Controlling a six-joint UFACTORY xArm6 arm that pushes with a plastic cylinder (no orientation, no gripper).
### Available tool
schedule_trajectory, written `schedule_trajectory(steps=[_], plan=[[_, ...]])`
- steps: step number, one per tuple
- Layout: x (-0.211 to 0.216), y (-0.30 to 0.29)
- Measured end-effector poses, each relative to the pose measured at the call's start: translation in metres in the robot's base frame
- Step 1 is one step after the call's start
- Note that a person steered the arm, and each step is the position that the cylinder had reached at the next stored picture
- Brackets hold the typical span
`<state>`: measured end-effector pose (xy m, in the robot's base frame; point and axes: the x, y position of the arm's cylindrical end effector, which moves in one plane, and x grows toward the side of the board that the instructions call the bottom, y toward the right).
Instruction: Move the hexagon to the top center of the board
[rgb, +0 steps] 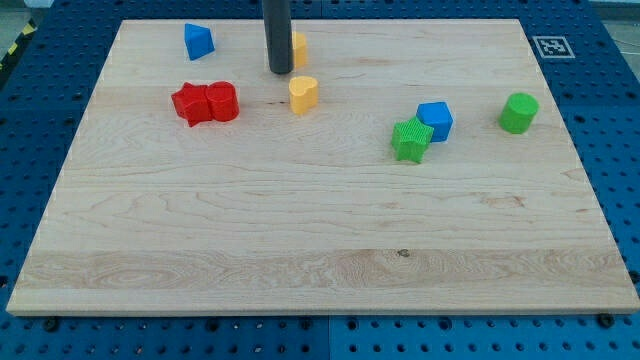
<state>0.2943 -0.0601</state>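
Pale wooden board (320, 230) on a blue pegboard table (40, 90) fills the view. Upright at 12 o'clock stands my rod, no claw on it; my tip (280, 71) touches the half-hidden yellow block (299, 48), whose shape I cannot tell. Two yellows: the other, a heart-like yellow block (303, 94), sits just below. Two reds, the red star (189, 104) and red cylinder (223, 102), touch at 10 o'clock. Two blues: the blue wedge (198, 41) and blue cube (435, 120). Two greens: the green star (410, 139) and green cylinder (519, 113).

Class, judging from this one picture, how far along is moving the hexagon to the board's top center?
Looks nearly done: the yellow block, partly hidden so its shape is unclear, sits near the board's top center. In hand: my tip rests beside it. Left: at most a small nudge.
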Motion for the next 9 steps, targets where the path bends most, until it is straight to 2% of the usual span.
schedule_trajectory(steps=[2,4,5,6,7,9], plan=[[-0.013,-0.035],[-0.027,0.001],[0.0,0.006],[0.007,0.013],[-0.018,0.004],[-0.025,0.05]])
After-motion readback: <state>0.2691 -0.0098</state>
